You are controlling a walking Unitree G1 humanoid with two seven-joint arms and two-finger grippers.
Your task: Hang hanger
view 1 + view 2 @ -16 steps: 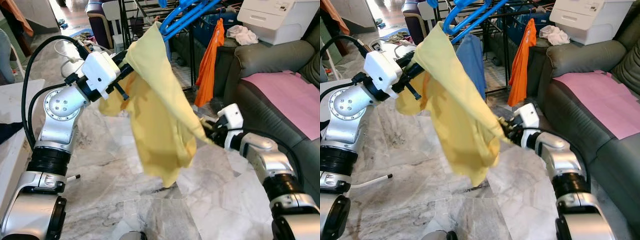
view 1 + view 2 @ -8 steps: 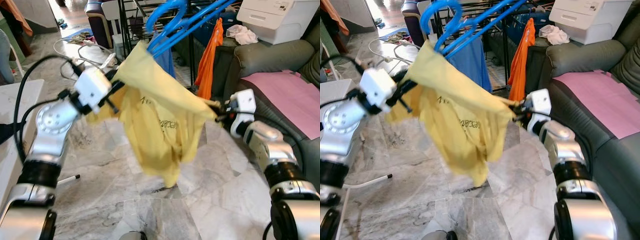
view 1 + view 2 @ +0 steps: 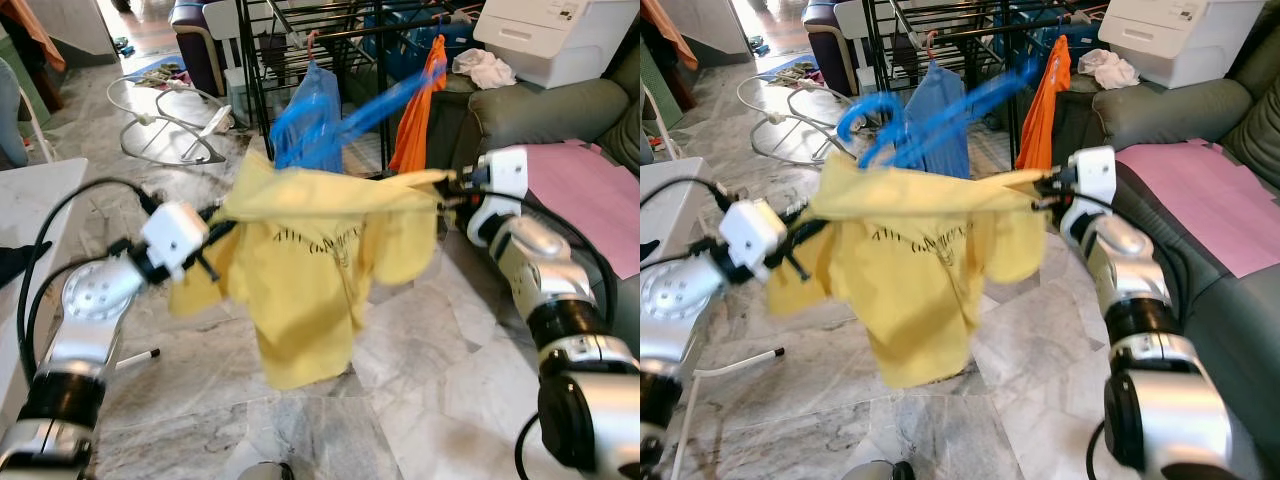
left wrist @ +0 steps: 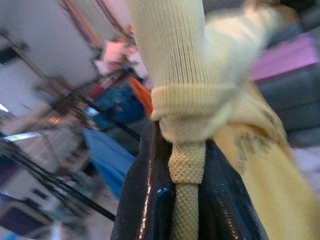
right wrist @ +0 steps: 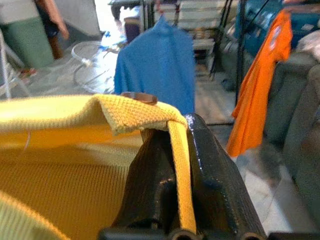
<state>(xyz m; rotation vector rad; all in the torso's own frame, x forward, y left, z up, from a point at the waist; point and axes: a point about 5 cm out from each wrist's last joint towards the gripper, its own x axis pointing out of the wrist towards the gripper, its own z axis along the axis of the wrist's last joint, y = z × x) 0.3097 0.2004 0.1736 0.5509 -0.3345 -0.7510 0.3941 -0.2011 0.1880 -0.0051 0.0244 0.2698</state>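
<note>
Grey-veined marble floor (image 3: 420, 400) fills lower half of the head views. Dark grey sofa (image 3: 600, 120) at right edge, pink mat (image 3: 590, 190) on its seat, white printer (image 3: 560, 35) on a stand at upper right with a white cloth (image 3: 485, 68) beside it. Black drying rack (image 3: 300, 40) across top centre, blue shirt (image 3: 940, 110) and orange shirt (image 3: 415, 110) hanging from it. White table edge (image 3: 30, 200) at left, loose white wire hoops (image 3: 165, 120) on the floor upper left.

Yellow t-shirt (image 3: 300, 270) is stretched mid-frame, held off the floor between both arms, body hanging down centre. Blue hanger (image 3: 925, 115) sits blurred just above the shirt's top edge, hook toward upper left, in front of the rack; cannot tell if it is inside the collar.

Left gripper (image 4: 187, 165) at centre left, fingers pinched tight on a bunched fold of the yellow t-shirt. Right gripper (image 5: 172, 145) at right of centre, fingers closed on the shirt's top edge, fabric strip running down between them.
</note>
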